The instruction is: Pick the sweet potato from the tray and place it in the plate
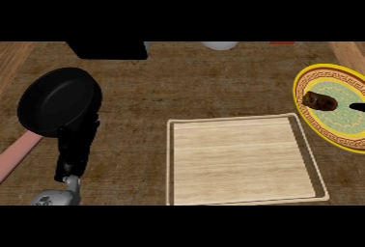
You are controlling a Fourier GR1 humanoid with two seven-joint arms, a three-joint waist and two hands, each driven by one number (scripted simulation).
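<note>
Sweet potato (pixel 318 100), the task's thing, was seen lying on the plate, so the placing was judged all but done and only the drawing back of the hand left.

At the far left, the left hand (pixel 73 149) was held upright at rest near the lower edge. Its fingers were straight, nothing was held in it, and its tips lay over the near rim of the black frying pan (pixel 57 99) as viewed from above. It was judged to be best kept where it was.

At the middle of the tabletop (pixel 143 144) the wooden tray (pixel 242 164) was seen, and the sweet potato was not on it.

To the right of the tray, just beside its far corner, the yellow-rimmed plate (pixel 301 91) was cut off by the view's edge. The sweet potato was laid on its left half, inside the rim.

At the very right edge only a dark tip of the right hand (pixel 358 106) was shown, near the sweet potato's right end but apart from it. How far open it was could not be told.

For the step to be done well, that hand should be lifted clear before being drawn back. The sweet potato should not be brushed, since it might be rolled toward the rim, and the plate should not be nudged.
</note>
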